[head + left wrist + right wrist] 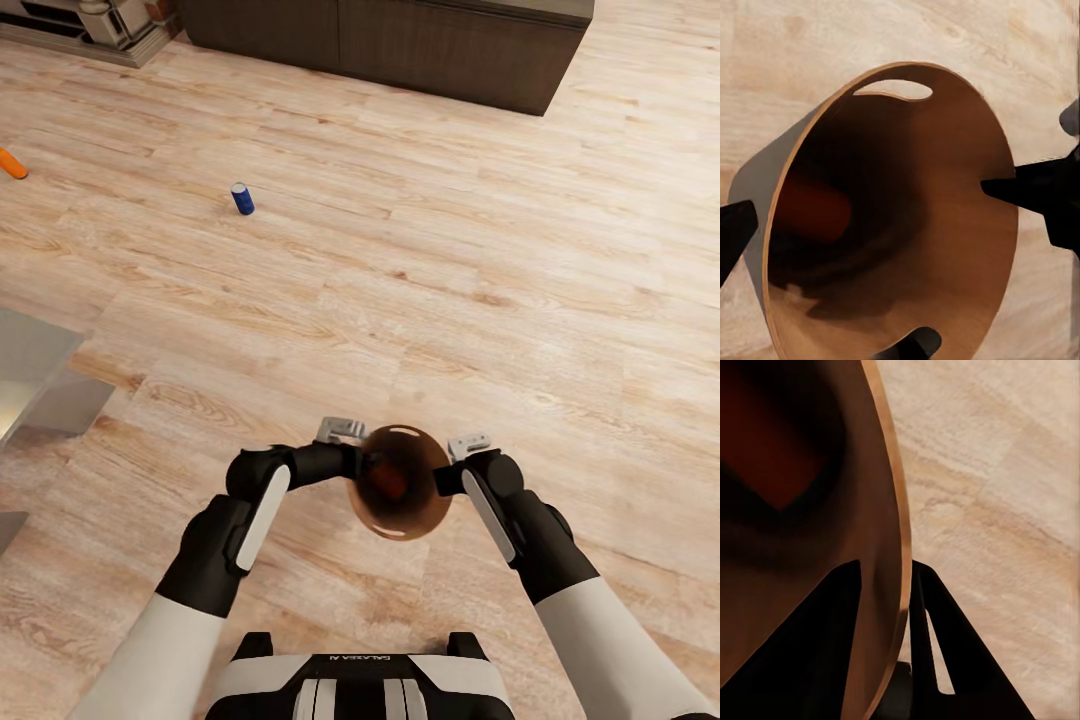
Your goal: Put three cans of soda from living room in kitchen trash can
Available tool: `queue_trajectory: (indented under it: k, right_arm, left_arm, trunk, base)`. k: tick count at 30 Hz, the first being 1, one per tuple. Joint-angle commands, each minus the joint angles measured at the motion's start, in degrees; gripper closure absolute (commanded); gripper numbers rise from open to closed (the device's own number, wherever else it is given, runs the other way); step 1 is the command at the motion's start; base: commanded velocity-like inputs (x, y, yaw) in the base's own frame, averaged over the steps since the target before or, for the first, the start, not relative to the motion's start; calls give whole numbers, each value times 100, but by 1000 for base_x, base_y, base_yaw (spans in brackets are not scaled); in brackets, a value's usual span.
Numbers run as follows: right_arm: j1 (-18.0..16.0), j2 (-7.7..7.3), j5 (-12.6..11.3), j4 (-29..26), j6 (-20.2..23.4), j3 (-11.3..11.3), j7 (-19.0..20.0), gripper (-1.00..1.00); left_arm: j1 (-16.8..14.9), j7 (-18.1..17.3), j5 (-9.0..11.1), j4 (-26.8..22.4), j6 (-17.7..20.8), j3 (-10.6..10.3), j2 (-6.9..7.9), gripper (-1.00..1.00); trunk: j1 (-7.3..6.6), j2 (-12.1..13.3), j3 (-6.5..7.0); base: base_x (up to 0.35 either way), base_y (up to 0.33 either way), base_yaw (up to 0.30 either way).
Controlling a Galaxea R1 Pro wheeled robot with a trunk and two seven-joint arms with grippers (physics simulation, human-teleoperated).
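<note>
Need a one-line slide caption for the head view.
The right gripper holds the copper bin over the plank floor; a blue can and an orange can lie ahead.

One line of lettering is seen in the head view, on the robot's trunk (360, 680), printed white on a dark band and turned upside down; it appears to spell "GALAXEA", though the last characters are too small to be made out.

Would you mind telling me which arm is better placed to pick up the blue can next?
Left, probably. The blue can stands on the floor ahead, on the left claw's side. The right claw pinches the trash can's rim, so it could keep holding.
</note>
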Motion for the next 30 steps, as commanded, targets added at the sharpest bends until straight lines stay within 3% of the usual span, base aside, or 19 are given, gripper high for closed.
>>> queue_trajectory:
  k: [1,7,10,12,15,17,19,20,23,24,25,30]
  right_arm:
    - [1,1,-126,0,0,0,20,100]
    - [26,-32,-160,3,0,-25,36,100]
    - [42,-52,-173,3,0,-111,45,100]
    - [53,-54,-154,-2,0,-283,35,100]
    - [64,-58,-131,-50,0,-507,28,100]
    - [84,-60,-124,-63,0,-594,22,100]
    - [180,-68,-125,-69,0,-729,28,100]
    - [361,-75,-130,-77,-79,-903,52,100]
    - [590,-95,-128,-82,-470,-1062,82,100]
    - [629,-102,-127,-82,-538,-1085,86,100]
    - [703,-134,-122,-87,-673,-1133,95,100]
    - [772,-284,-115,-121,-795,-1173,104,100]
  left_arm:
    - [8,-4,-1,-55,15,5,17,-100]
    - [58,-13,-22,-300,47,24,184,-100]
    - [291,9,-48,-299,-26,31,413,-100]
    - [494,16,-53,-288,-255,36,619,-100]
    - [812,6,-50,-100,-946,45,995,-100]
    - [917,-3,-39,163,-1252,51,1130,-100]
    - [967,9,-36,443,-1499,54,1199,-100]
    - [997,31,-48,633,-1742,56,1238,-100]
    - [1024,62,-55,917,-2143,60,1286,-100]
    - [1029,69,-56,1019,-2276,61,1311,-100]
    - [1038,112,-51,1401,-2727,66,1398,-100]
    - [1046,341,-38,2124,-3543,167,1502,-100]
  trunk:
    - [0,0,0]
    - [0,0,0]
    - [0,0,0]
    - [0,0,0]
    - [0,0,0]
    - [0,0,0]
    - [0,0,0]
    - [0,0,0]
    - [0,0,0]
    - [0,0,0]
    - [0,0,0]
    - [0,0,0]
  base:
    - [0,0,0]
    - [0,0,0]
    - [0,0,0]
    - [0,0,0]
    - [0,0,0]
    - [0,0,0]
    - [0,0,0]
    - [0,0,0]
    - [0,0,0]
    - [0,0,0]
    - [0,0,0]
    - [0,0,0]
